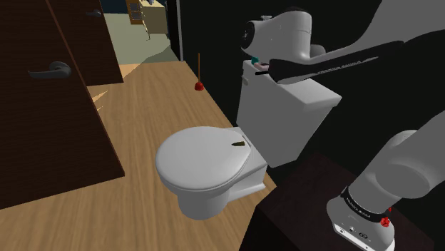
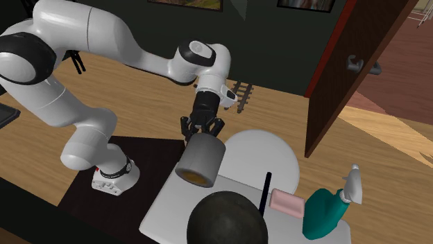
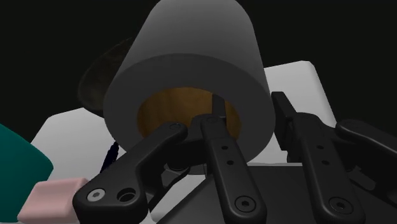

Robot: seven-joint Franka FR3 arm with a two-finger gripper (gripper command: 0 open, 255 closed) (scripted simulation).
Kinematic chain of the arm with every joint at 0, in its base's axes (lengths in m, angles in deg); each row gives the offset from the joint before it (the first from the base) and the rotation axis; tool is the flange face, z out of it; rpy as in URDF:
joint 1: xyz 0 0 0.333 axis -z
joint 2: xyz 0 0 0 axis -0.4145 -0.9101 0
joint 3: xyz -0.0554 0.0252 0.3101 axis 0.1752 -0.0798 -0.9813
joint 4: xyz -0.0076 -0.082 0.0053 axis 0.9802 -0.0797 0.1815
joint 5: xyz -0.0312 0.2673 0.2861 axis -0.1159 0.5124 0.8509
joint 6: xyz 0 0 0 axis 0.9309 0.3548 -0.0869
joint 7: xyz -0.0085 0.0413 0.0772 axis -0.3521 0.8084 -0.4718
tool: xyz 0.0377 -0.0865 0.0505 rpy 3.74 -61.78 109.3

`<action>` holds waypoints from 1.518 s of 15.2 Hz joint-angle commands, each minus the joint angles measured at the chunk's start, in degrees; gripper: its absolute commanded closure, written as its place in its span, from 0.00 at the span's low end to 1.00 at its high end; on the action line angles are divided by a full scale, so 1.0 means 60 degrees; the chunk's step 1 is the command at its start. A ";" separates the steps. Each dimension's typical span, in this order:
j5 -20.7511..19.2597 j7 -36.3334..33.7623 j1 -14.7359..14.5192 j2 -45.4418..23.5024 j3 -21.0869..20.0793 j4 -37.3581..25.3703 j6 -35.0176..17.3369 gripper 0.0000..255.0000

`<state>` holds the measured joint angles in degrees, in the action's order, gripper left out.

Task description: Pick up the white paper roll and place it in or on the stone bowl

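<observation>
Paper roll (image 2: 200,161): 1 only, drawn grey w/ a brown core, lying on its side and tilted over the toilet tank lid (image 2: 164,208). Can't tell if it touches the lid. My gripper (image 2: 203,132) is clamped on it: in the wrist view 1 finger goes into the core and the other sits outside, w/ the roll's (image 3: 191,70) wall pinched between them at the gripper (image 3: 249,105).

Stone bowl (image 2: 227,220): 1, dark and rounded, on the lid just nearer than the roll in the second exterior view. From the wrist it shows as a dark shape (image 3: 102,73) beyond the roll.

Other bits on the lid, to that view's right of the bowl: 1 thin black stick (image 2: 265,190), 1 pink soap bar (image 2: 286,202), 1 teal bottle (image 2: 325,211) w/ a white spray head.

Beyond the tank is 1 toilet, seat lid (image 1: 203,158) down, on a wood floor (image 1: 153,93). 1 red plunger (image 1: 199,85) stands far off by the dark wall. 2 brown doors (image 1: 43,107) w/ lever handles are at the shoulder view's left.
</observation>
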<state>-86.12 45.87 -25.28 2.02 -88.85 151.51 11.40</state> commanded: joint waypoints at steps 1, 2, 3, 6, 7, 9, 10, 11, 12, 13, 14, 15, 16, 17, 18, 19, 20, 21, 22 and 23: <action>-0.0026 0.0209 -0.0005 0.0105 -0.0004 -0.0138 0.0123 1.00; -0.0045 0.0309 -0.0003 0.0135 -0.0005 -0.0221 0.0179 1.00; -0.0065 0.0409 -0.0001 0.0163 -0.0005 -0.0305 0.0234 1.00; -0.0130 0.0709 0.0006 0.0237 -0.0008 -0.0568 0.0401 1.00; -0.0154 0.0809 0.0009 0.0258 -0.0009 -0.0659 0.0457 1.00; -0.0205 0.1008 0.0015 0.0294 -0.0013 -0.0845 0.0568 1.00; -0.0231 0.1108 0.0019 0.0309 -0.0015 -0.0941 0.0623 1.00; -0.0259 0.1208 0.0022 0.0323 -0.0017 -0.1038 0.0678 1.00; -0.0287 0.1308 0.0026 0.0334 -0.0020 -0.1137 0.0734 1.00; -0.0316 0.1408 0.0030 0.0344 -0.0023 -0.1237 0.0789 1.00; -0.0330 0.1452 0.0032 0.0348 -0.0025 -0.1283 0.0814 1.00; -0.0467 0.1523 0.0138 0.0288 0.0135 -0.1284 0.0579 1.00; -0.0602 0.1591 0.0245 0.0217 0.0292 -0.1298 0.0346 1.00; -0.0736 0.1657 0.0351 0.0136 0.0446 -0.1325 0.0117 1.00; -0.0868 0.1720 0.0459 0.0043 0.0597 -0.1366 -0.0109 1.00; -0.0998 0.1781 0.0566 -0.0059 0.0746 -0.1419 -0.0332 1.00; -0.1125 0.1841 0.0674 -0.0172 0.0891 -0.1486 -0.0552 1.00; -0.1249 0.1900 0.0782 -0.0295 0.1032 -0.1565 -0.0769 1.00; -0.1370 0.1957 0.0889 -0.0428 0.1171 -0.1657 -0.0983 1.00; -0.1486 0.2015 0.0998 -0.0569 0.1306 -0.1763 -0.1193 1.00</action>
<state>-94.23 57.63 -19.95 -0.37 -81.83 141.75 5.57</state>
